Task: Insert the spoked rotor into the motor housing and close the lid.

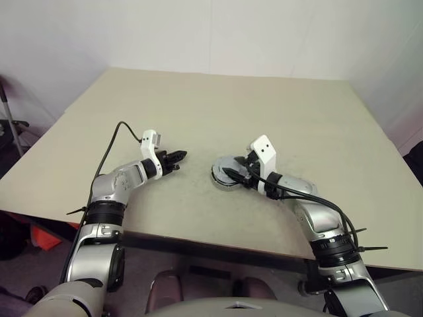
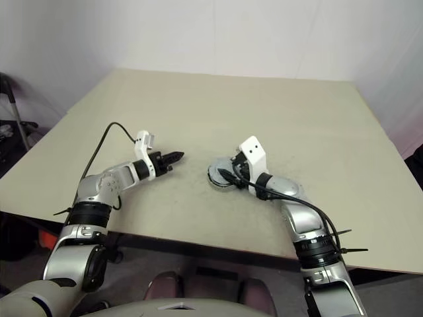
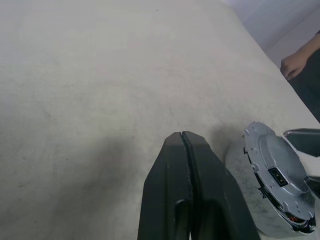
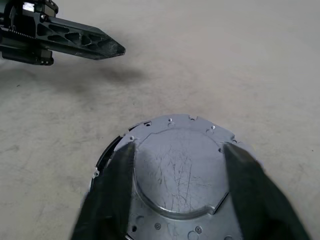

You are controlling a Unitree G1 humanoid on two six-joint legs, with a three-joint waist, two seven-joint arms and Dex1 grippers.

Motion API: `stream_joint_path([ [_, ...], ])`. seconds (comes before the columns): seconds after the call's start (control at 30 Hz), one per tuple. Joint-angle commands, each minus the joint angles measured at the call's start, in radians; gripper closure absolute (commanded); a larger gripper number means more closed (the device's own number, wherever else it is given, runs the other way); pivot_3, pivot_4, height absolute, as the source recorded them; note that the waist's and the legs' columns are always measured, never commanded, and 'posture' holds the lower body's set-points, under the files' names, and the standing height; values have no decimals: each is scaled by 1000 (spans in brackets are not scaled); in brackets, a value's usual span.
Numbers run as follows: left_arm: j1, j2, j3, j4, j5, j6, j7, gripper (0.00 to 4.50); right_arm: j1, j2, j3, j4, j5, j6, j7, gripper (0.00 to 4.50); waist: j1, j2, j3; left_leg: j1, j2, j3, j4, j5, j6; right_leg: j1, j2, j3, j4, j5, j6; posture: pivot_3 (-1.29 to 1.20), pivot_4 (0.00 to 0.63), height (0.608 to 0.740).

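The motor housing [image 1: 221,178] lies on the table in front of me, its copper coils just showing at its edge [image 3: 295,220]. The grey lid [image 4: 175,170] sits on top of it, notched rim and small screw holes facing up. The spoked rotor is hidden. My right gripper [image 4: 177,150] is open, with one finger [image 4: 117,170] over each side of the lid. Off to the housing's left, my left gripper [image 1: 182,156] hangs just above the table, shut on nothing and pointing toward the housing.
The beige table [image 1: 218,105] stretches far behind the housing, and its near edge runs just below both arms. A person's hand [image 3: 295,65] shows past the table's right edge. A stand's leg [image 1: 6,112] is on the floor at the left.
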State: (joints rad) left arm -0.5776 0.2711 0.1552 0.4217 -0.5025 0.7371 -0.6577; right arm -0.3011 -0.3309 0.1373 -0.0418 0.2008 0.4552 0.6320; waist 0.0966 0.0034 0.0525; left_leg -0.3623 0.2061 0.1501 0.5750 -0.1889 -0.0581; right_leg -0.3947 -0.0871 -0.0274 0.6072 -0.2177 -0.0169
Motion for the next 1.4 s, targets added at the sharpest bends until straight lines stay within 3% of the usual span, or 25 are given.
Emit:
stream_joint_path([
  [0.03, -18, 3, 4, -13, 2, -19, -3, 4500, -25, 1, -3, -39, 1, -18, -2, 96, 0, 0, 0, 0, 0, 0, 0, 0, 0, 0, 0, 0, 0, 0, 0, 0, 0, 740],
  [0.8, -18, 8, 11, -9, 1, -18, 8, 4500, -41, 19, 35, 102, -68, -84, -10, 41, 0, 0, 0, 0, 0, 0, 0, 0, 0, 0, 0, 0, 0, 0, 0, 0, 0, 740],
  [0.93, -22, 8, 13, -4, 2, -22, 9, 4500, -27, 15, 31, 88, -57, -79, 2, 1282, 0, 0, 0, 0, 0, 0, 0, 0, 0, 0, 0, 0, 0, 0, 0, 0, 0, 740],
  [0.97, -22, 9, 13, -2, 2, -23, 9, 4500, -24, 13, 31, 84, -58, -79, 3, 1396, 0, 0, 0, 0, 0, 0, 0, 0, 0, 0, 0, 0, 0, 0, 0, 0, 0, 740],
  [1.4, -29, 8, 8, 14, 5, -28, 6, 4500, -5, 31, -12, -10, 49, -95, 73, 1392, 0, 0, 0, -3, 0, 0, 0, -1, 1, -2, 0, 0, 0, 0, 0, 0, 0, 740],
])
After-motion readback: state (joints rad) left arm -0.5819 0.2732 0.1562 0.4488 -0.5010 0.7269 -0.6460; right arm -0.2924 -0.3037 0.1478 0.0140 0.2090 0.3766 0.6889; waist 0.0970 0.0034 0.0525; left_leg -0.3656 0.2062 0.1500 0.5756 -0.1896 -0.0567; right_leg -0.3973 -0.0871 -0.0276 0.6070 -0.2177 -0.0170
